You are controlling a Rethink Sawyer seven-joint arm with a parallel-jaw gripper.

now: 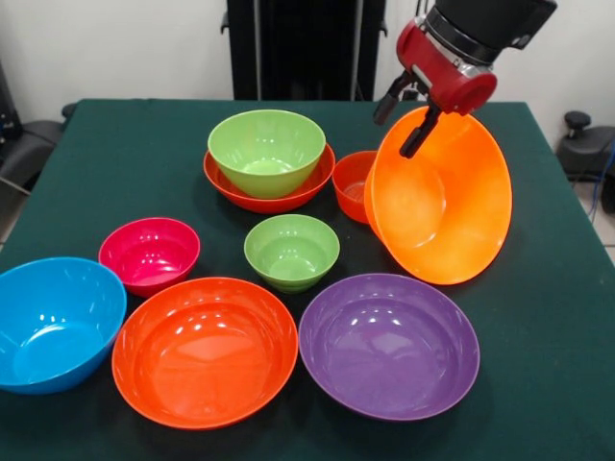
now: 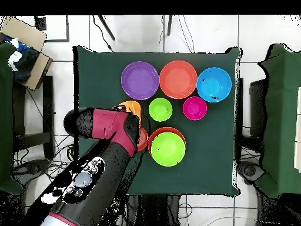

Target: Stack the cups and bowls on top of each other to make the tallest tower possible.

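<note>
My gripper (image 1: pixel 411 117) is clamped on the upper rim of the large orange bowl (image 1: pixel 444 197), which hangs steeply tilted with its opening toward the front camera, at the right of the green worktop (image 1: pixel 557 317). Just beside it sits a small red-orange bowl (image 1: pixel 352 184). Left of that, a medium lime green bowl (image 1: pixel 266 149) is nested in a wide red-orange bowl (image 1: pixel 227 180). Nearer the camera stand a small lime green bowl (image 1: pixel 291 252), a magenta bowl (image 1: pixel 149 254), a blue bowl (image 1: pixel 53 322), another red-orange bowl (image 1: pixel 205 351) and a purple bowl (image 1: pixel 389 344).
</note>
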